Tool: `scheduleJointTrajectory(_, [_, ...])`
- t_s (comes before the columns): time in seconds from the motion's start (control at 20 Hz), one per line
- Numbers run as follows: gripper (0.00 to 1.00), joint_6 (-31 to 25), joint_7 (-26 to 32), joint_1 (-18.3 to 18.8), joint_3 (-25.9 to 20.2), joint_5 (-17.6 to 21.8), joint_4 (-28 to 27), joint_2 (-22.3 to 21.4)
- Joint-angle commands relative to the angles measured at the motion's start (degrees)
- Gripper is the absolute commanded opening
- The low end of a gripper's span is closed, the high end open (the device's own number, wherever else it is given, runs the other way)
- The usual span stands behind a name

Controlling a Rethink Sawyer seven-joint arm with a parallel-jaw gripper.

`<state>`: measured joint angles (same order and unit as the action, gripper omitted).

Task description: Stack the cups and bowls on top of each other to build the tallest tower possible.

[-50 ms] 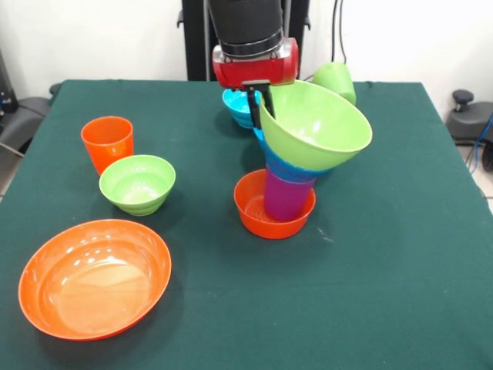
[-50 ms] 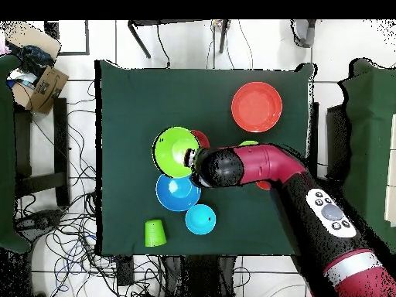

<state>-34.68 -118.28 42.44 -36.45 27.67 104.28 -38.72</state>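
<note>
Here the tower (image 1: pixel 286 181) stood mid-tabletop (image 1: pixel 385 270): a small orange bowl (image 1: pixel 258 214) and a purple cup (image 1: pixel 283 198), with a blue bowl (image 1: pixel 289 166) on the table behind and a tilted large green bowl (image 1: pixel 316 123) held above. The gripper (image 1: pixel 257 99) pinched that green bowl's rim. Left of the tower sat an orange cup (image 1: pixel 107 142), a small green bowl (image 1: pixel 138 183) and a large orange bowl (image 1: pixel 95 279).

Bright even light, probably from overhead; soft shadows, glare on large orange bowl (image 1: pixel 94 279).
</note>
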Motion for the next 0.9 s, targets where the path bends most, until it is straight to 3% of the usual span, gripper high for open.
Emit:
scheduleJointTrajectory(0.05, [0.00, 1.14, 8.99, 0.08, -2.53, 3.84, -2.89, 2.63])
scheduleJointTrajectory(0.9, [0.00, -0.02, 11.29, 2.48, -3.64, 5.05, -2.27, 2.54])
